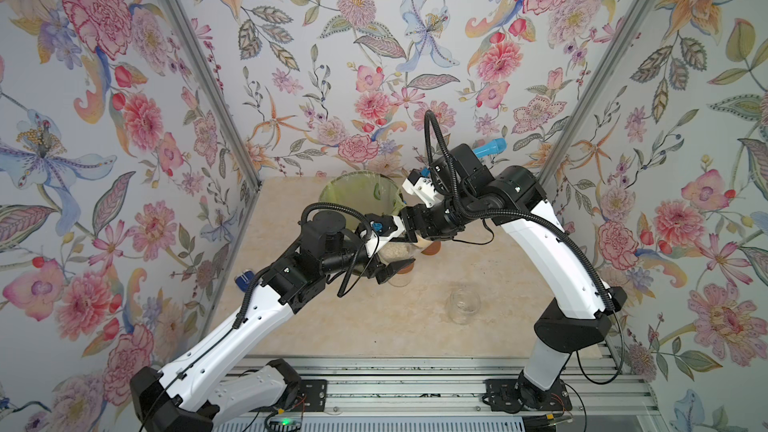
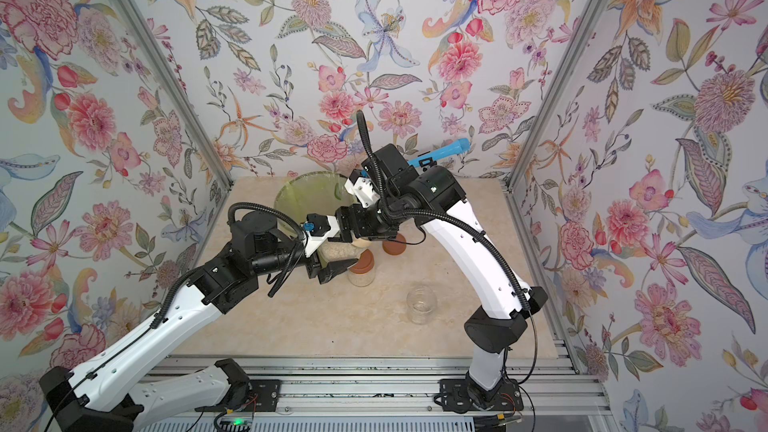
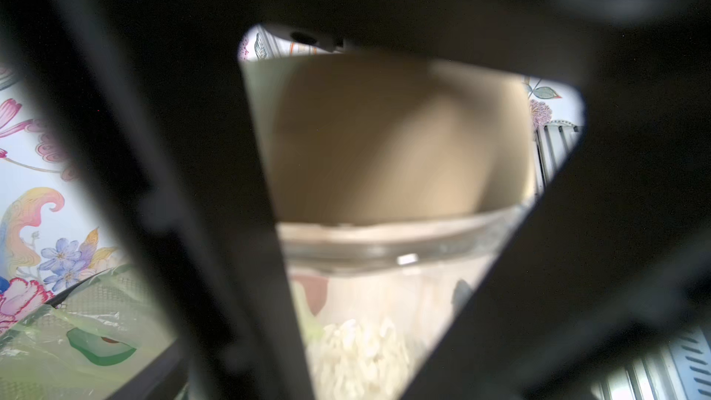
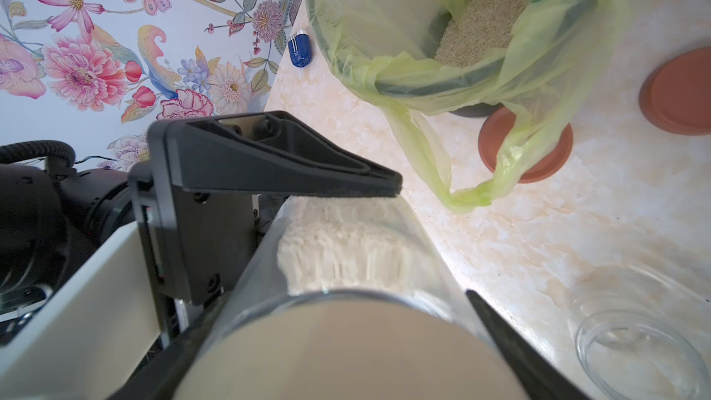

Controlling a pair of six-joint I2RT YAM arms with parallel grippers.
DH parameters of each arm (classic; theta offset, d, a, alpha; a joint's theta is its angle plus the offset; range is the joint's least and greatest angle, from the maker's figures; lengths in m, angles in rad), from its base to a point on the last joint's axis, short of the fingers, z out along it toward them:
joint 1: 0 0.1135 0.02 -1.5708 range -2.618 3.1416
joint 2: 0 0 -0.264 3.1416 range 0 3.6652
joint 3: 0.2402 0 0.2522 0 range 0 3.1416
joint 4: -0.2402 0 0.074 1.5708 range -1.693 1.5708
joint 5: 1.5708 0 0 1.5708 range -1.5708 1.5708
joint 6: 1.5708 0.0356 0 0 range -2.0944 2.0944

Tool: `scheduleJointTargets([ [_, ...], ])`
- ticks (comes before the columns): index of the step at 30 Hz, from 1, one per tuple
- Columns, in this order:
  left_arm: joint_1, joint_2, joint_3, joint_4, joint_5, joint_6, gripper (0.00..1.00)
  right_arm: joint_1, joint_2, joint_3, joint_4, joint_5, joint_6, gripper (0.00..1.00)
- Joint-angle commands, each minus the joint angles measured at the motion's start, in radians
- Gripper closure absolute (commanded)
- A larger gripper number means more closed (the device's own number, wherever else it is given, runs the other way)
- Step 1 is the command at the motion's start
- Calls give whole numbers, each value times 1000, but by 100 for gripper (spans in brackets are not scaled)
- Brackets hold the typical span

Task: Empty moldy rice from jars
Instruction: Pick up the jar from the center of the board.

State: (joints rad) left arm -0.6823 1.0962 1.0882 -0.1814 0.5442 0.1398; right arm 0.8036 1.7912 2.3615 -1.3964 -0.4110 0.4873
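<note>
Right wrist view: my right gripper (image 4: 346, 373) clamps the beige lid (image 4: 346, 344); my left gripper (image 4: 342, 225) grasps the jar (image 4: 419, 252) of moldy rice (image 4: 338, 259).

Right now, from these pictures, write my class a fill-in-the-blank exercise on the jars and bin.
1. The left claw holds a jar of rice whose lid is coloured ____.
2. The right claw grips that jar by its ____.
3. The lidless jar standing on the table is ____.
4. Loose rice already lies in the lined ____.
Missing words: beige; lid; empty; bin.
</note>
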Motion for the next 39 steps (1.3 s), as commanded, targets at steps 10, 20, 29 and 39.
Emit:
scheduleJointTargets([
  [10,58,-12,-26,132,-4,-65,100,0,21,24,10,-67,-6,63],
  [20,88,-19,-23,159,16,-83,100,-8,12,25,10,-71,-7,0],
  [29,131,-9,-14,152,22,-66,100,-47,-35,-19,10,-94,-3,0],
  [39,132,-6,-52,253,-115,-128,100,-62,-79,-45,71,-28,51,0],
])
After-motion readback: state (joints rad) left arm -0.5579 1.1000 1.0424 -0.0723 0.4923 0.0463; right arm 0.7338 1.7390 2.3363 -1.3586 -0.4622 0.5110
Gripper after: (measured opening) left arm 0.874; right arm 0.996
